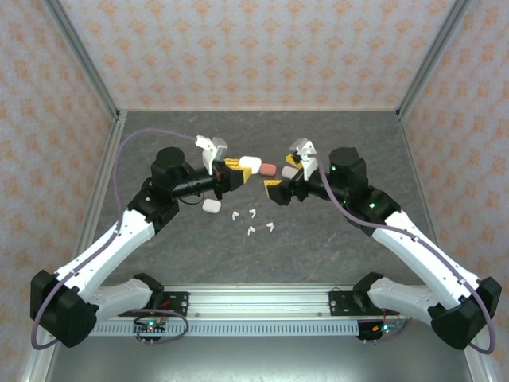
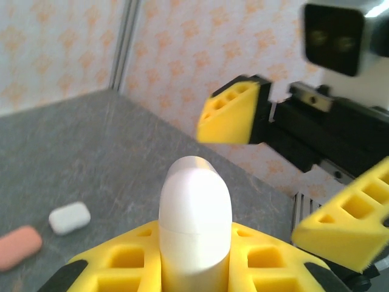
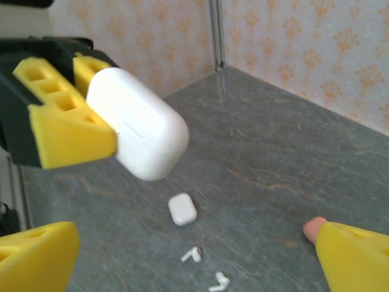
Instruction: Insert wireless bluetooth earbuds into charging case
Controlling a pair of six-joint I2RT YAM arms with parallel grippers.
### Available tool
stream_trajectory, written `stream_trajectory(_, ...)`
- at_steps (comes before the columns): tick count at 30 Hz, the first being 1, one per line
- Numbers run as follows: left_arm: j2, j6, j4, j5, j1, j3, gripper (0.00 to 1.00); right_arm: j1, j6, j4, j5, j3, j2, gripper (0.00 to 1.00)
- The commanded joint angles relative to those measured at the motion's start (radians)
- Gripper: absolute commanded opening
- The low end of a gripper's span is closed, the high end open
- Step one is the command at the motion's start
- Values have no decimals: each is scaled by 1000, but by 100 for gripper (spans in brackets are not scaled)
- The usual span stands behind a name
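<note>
Left to right:

- A small white case (image 1: 211,205) lies flat on the grey worktop (image 1: 159,263), just near-side of the left arm's wrist.
- The left claw (image 1: 237,169) is pinched on a charging case (image 2: 194,213) and holds it clear of the worktop. The case is a glossy white pebble with rounded ends, and a thin seam line runs across it. The yellow fingers (image 2: 127,261) grip its lower part, so most of the body sticks out past them.
- The earbuds (image 1: 252,221) are four tiny white L-shaped stemmed buds. They lie loose on the worktop in a small cluster, near-side of both claws and between the arms. None of them touches a case.
- A coral case (image 1: 268,169) lies flat just right of the held case. Another white case (image 2: 69,217) sits just beside it.
- The right claw (image 1: 282,173) faces the left one with its jaws spread wide. It grips nothing — the held case sits apart from its fingers (image 3: 355,255).
</note>
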Motion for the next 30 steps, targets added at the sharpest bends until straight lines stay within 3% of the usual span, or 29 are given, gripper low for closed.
stream_trajectory(1,-30,105,152,-32,-31,-10,0,-5,124,181,-81,-24,-25,99)
stream_trajectory(7,-16,190,110,-26,-87,38,0,-5,140,191,-48,10,2,88)
stream_trajectory(15,-10,200,107,-25,-96,42,0,-16,131,150,-21,74,45,79)
stream_trajectory(30,-7,220,85,-31,-99,35,0,-51,90,63,-21,168,83,76)
